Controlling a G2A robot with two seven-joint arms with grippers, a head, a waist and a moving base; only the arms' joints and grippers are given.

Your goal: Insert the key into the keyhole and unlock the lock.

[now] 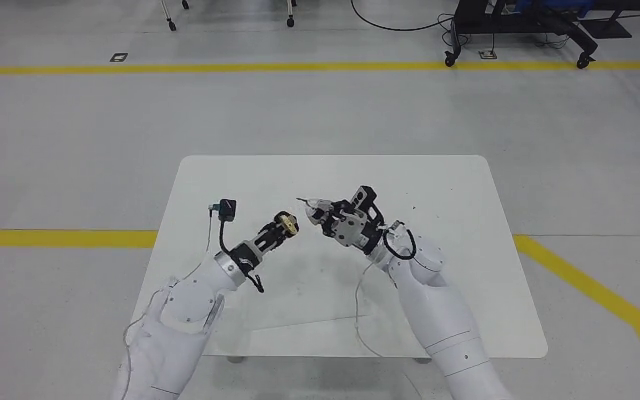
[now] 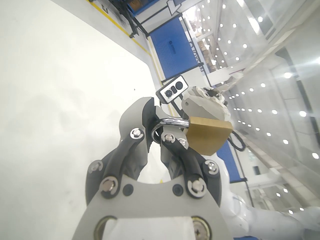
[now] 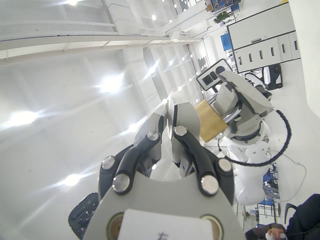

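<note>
Over white table [image 1: 460,300], left gripper [image 2: 157,126] grips lock [image 2: 207,136], right gripper [image 3: 168,118] key [image 1: 304,201].

A white table [image 1: 440,185] stands on a grey floor [image 1: 100,130] crossed by yellow lines [image 1: 250,68].

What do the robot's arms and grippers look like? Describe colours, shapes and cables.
Both arms, the left arm and right arm, have smooth white rounded shells. A black cable loops at each wrist, beside a small black camera box. The left gripper and right gripper match: grey palm plate, black link bars with silver bolts, pale grey fingers.
</note>
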